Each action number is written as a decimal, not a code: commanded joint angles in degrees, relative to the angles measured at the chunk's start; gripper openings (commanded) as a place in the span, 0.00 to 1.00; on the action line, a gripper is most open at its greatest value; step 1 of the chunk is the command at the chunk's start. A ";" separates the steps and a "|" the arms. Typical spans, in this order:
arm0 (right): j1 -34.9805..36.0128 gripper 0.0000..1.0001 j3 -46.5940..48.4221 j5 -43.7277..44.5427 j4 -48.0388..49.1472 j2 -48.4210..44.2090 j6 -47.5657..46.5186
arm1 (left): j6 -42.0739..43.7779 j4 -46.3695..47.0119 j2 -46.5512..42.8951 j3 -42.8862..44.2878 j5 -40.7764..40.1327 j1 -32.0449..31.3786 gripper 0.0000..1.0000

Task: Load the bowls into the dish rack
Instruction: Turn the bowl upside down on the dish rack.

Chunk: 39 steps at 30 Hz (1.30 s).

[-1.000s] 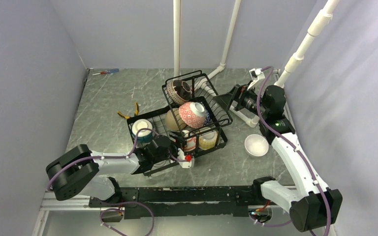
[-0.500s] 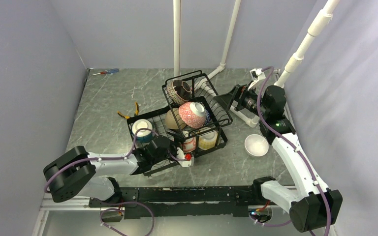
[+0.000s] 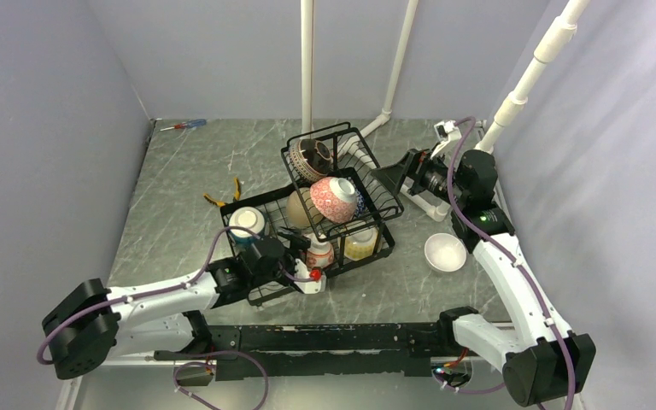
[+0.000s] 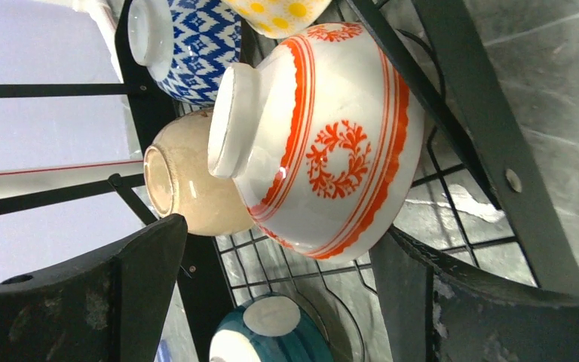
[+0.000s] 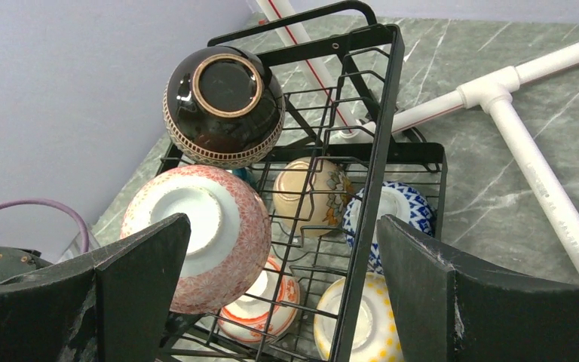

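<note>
The black wire dish rack (image 3: 260, 295) stands mid-table. Its upper basket holds a brown striped bowl (image 3: 310, 158) and a pink-red bowl (image 3: 334, 198). The base holds a teal bowl (image 3: 247, 224), a tan bowl (image 3: 299, 209), a yellow dotted bowl (image 3: 360, 243) and a white bowl with orange pattern (image 3: 319, 253). My left gripper (image 3: 301, 245) is open, its fingers either side of the orange-patterned bowl (image 4: 324, 151), which rests on its side in the rack. My right gripper (image 3: 393, 179) is open and empty by the rack's far right. A plain white bowl (image 3: 445, 252) sits on the table to the right.
A white pipe frame (image 3: 427, 205) lies on the table under my right gripper, with upright pipes (image 3: 307, 60) behind the rack. Yellow-handled pliers (image 3: 222, 195) lie left of the rack and a screwdriver (image 3: 184, 125) at the far left corner. Walls close in left and right.
My left arm has drawn back towards the near left, and the orange-patterned bowl now shows in the rack ahead of the open fingers. The right arm has not moved.
</note>
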 commanded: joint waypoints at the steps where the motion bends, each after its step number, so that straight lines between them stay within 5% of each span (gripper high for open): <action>1: -0.21 0.98 0.00 0.44 1.74 -1.16 0.26 | -5.10 -10.18 -4.21 4.56 2.60 -0.26 0.94; 12: -0.22 0.98 -0.17 0.46 1.95 -0.98 0.58 | -16.53 -24.79 -10.70 8.52 -2.70 -0.37 0.94; 18: -0.30 0.98 -0.07 2.83 0.74 -1.74 0.28 | -33.85 -25.76 -9.13 15.71 -6.88 -0.21 0.94; 23: -0.54 0.98 -0.76 11.51 -3.05 -4.27 -0.38 | -46.88 -24.82 -8.26 18.49 -8.85 -0.24 0.94; 31: -0.96 0.97 -4.50 30.95 -16.56 -8.33 2.28 | -54.15 -14.71 -15.35 11.53 -12.17 -0.28 0.94; 39: -1.04 0.98 -11.06 36.30 -28.26 -8.30 11.95 | -66.40 -16.15 -20.37 9.60 -29.32 -0.22 0.95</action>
